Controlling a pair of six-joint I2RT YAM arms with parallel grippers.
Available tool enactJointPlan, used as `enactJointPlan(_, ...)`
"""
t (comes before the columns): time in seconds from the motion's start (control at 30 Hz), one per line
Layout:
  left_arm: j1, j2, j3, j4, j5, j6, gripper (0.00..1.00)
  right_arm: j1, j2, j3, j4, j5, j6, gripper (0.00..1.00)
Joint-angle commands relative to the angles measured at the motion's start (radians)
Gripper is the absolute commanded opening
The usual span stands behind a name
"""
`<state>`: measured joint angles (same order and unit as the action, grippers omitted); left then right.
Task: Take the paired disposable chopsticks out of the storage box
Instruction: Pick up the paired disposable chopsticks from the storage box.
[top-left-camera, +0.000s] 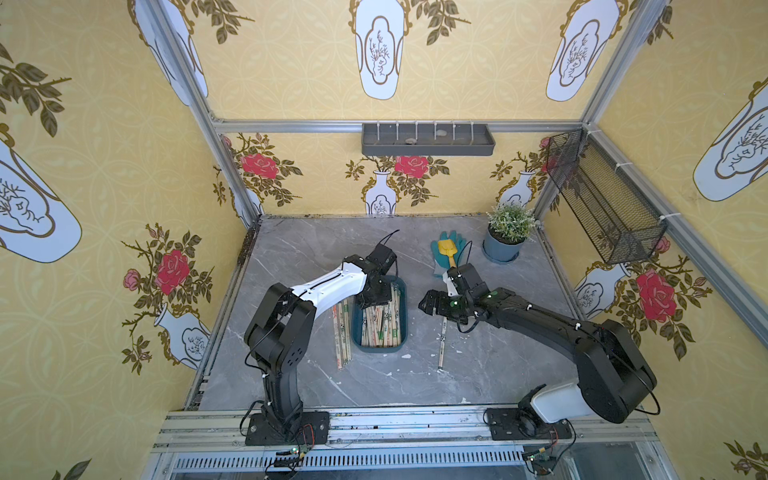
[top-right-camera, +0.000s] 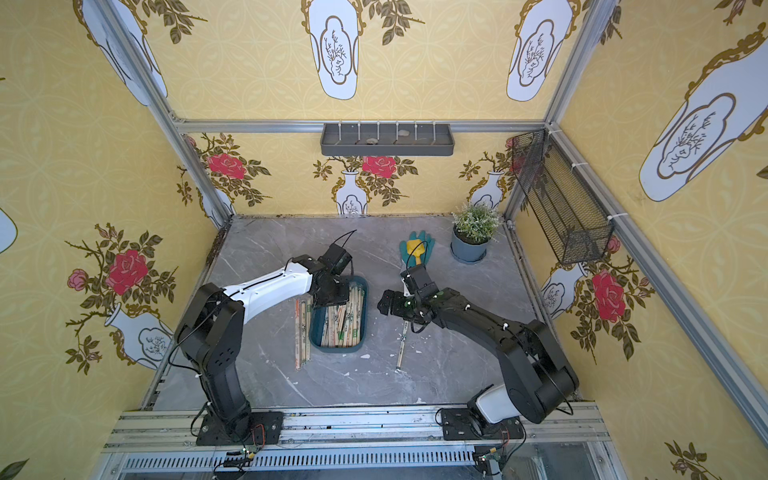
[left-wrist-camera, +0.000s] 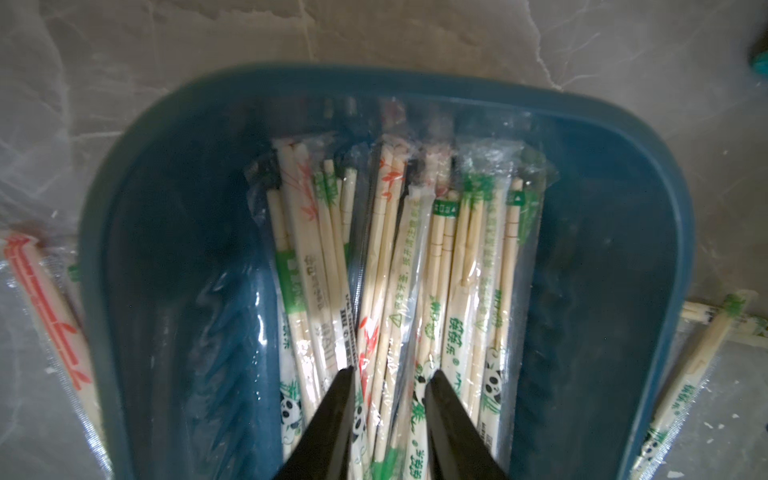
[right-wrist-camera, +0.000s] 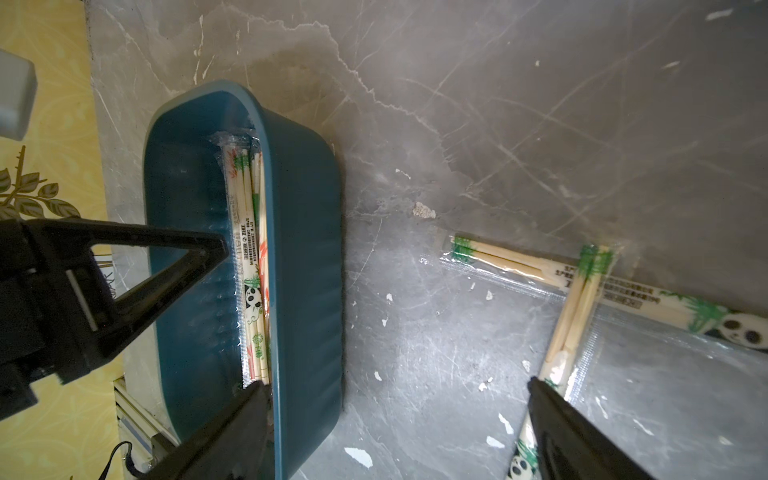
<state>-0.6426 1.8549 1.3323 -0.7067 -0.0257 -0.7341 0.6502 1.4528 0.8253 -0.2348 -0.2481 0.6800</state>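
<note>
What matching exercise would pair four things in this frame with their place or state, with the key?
Column one:
1. left gripper
2. right gripper
3. yellow shovel
4. plant pot

Column two:
A. lying on the teal glove
B. standing in the far right corner of the table
C. down in the box, straddling wrapped chopsticks
D. wide open above the table, beside the box

Pairs: 1-C, 2-D, 3-A, 4-B.
</note>
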Motion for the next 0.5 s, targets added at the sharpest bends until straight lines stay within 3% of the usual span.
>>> enactJointPlan(0.0, 0.000, 0.014, -0.017, 0.012, -0.003, -0.011, 0.32, 0.000, 0.008, 0.010, 0.010, 0.020, -0.003, 0.97)
enactJointPlan(0.47, 0.000, 0.070, -0.040, 0.024, -0.011, -0.007, 0.30, -0.005, 0.016, 0.015, 0.000, 0.027, 0.000, 0.98)
